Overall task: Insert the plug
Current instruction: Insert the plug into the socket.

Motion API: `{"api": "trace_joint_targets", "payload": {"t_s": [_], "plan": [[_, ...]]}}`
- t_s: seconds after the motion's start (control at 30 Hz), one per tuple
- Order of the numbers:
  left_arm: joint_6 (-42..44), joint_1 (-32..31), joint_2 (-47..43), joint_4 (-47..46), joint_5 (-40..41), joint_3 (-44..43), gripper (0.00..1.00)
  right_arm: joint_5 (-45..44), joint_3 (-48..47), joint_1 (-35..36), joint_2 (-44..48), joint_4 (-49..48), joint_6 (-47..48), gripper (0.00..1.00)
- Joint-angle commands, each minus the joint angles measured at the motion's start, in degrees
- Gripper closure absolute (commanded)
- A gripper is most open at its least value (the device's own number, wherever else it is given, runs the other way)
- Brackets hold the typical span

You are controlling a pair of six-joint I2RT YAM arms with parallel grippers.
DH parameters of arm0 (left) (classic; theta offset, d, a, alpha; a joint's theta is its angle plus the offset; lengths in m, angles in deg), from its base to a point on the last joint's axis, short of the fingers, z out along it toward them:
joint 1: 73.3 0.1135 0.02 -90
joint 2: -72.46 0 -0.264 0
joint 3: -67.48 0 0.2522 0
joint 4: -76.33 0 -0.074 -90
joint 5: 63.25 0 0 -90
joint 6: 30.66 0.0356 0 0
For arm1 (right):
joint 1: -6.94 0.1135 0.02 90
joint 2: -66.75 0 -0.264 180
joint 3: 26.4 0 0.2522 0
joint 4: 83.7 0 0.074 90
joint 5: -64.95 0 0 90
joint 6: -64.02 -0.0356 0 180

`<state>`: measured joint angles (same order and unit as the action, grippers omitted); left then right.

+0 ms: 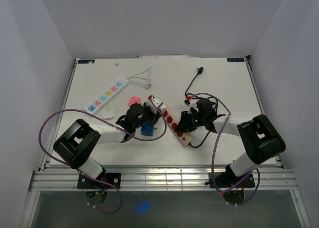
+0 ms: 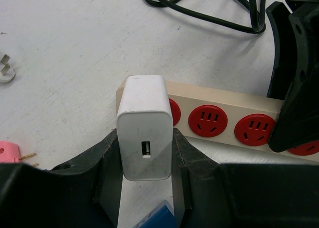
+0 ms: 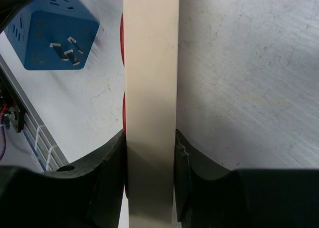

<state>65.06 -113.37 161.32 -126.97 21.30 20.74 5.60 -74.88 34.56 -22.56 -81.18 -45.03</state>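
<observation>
While the left end effector (image 2: pixel 145 153) pinches the white charger (image 2: pixel 144 113) by its flat sides — light, rigid, likely slick — the right end effector (image 3: pixel 149 153) clamps the power strip (image 3: pixel 151 63).

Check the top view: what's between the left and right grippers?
The beige power strip with red sockets spans that gap. The left gripper holds the white charger at one end; the right gripper clamps it toward the other. Top view shows it.
</observation>
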Motion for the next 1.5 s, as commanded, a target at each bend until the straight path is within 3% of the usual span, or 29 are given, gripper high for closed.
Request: {"api": "trace_joint_targets", "payload": {"t_s": [0.0, 0.67, 1.47], "plan": [[-0.2, 0.2, 0.3, -0.6, -1.0, -2.8, 1.00, -1.3, 1.1, 0.2, 0.1, 3.5, 1.3, 0.90], [-1.4, 0.3, -4.2, -0.7, -6.0, -0.2, 1.00, -1.3, 0.5, 0.2, -0.5, 3.9, 1.4, 0.92], [-1.7, 0.3, -0.1, 3.2, -4.9, -3.2, 1.00, -1.0, 0.7, 0.2, -0.6, 3.7, 1.2, 0.92]]}}
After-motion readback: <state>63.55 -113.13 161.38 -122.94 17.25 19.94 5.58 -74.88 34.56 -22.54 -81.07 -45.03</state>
